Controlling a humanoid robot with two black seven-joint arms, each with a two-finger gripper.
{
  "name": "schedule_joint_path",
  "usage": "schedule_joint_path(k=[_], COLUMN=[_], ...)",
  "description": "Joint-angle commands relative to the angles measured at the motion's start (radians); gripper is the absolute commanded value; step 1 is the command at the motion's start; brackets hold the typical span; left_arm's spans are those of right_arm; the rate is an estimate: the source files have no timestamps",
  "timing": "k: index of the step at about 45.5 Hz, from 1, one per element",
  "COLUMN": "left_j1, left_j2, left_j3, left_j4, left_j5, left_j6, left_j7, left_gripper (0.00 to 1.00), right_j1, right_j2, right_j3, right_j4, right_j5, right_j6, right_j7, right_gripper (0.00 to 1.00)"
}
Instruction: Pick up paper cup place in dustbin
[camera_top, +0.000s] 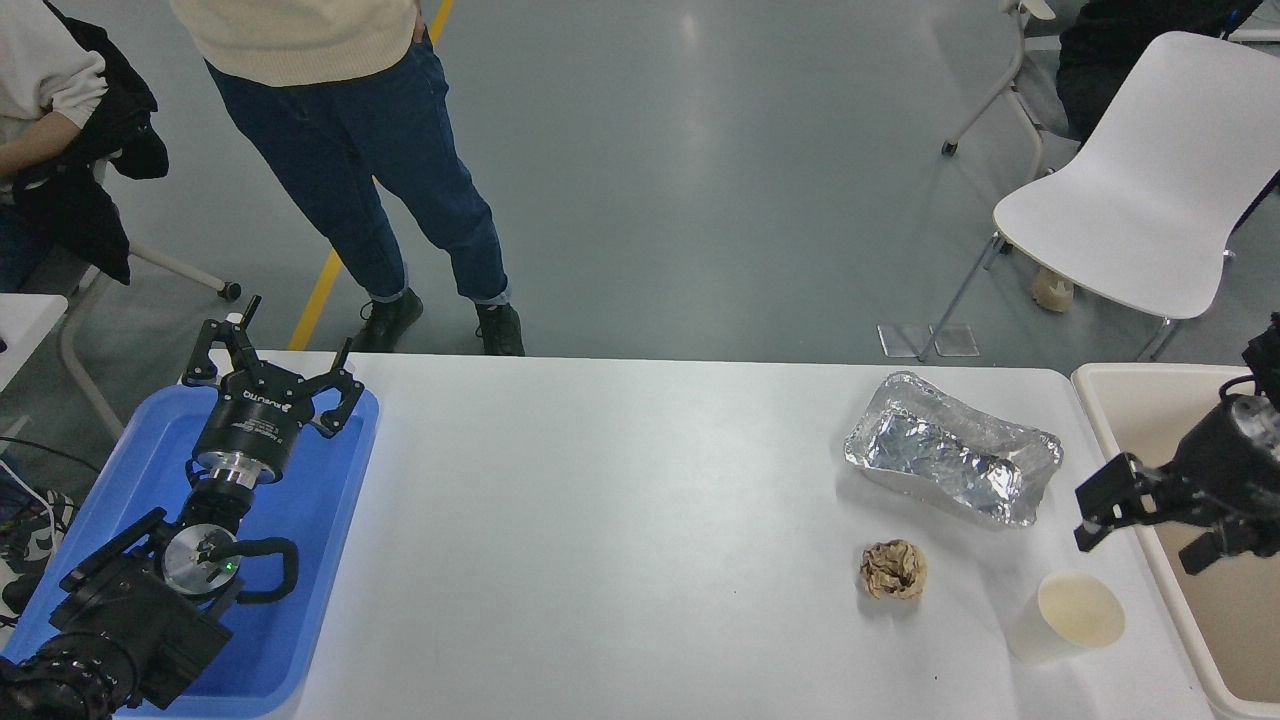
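Note:
The white paper cup (1066, 616) stands upright near the table's front right, its cream inside showing. The beige dustbin (1110, 392) stands at the table's right edge, just right of the cup. My right gripper (1145, 525) comes in from the right edge over the dustbin's near rim, open and empty, above and a little behind the cup, not touching it. My left gripper (275, 365) is parked open over the blue tray at the lower left.
A crumpled brown paper ball (893, 569) lies left of the cup. A crinkled foil tray (950, 461) lies behind it. A blue tray (320, 490) lies at the left. A person stands at the far side; a white chair (1140, 200) stands at the back right.

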Motion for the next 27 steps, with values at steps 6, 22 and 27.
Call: schedule_joint_path(k=[6, 22, 27], left_j1=[0.0, 0.0, 0.0], left_j2=[0.001, 0.001, 0.001], left_j3=[0.0, 0.0, 0.0], left_j4=[0.0, 0.0, 0.0], left_j5=[0.0, 0.0, -0.001], left_j6=[0.0, 0.0, 0.0], left_j7=[0.0, -0.002, 0.0], left_gripper=[1.0, 1.0, 1.0], right_j1=[-0.139, -0.172, -0.175], right_j2=[-0.004, -0.056, -0.058], right_j3=[0.065, 0.071, 0.067], right_j4=[-0.002, -0.004, -0.004], right_j5=[0.003, 0.089, 0.079], right_j6=[-0.072, -0.34, -0.363], right_j7=[0.0, 0.0, 0.0], right_gripper=[1.0, 1.0, 1.0])
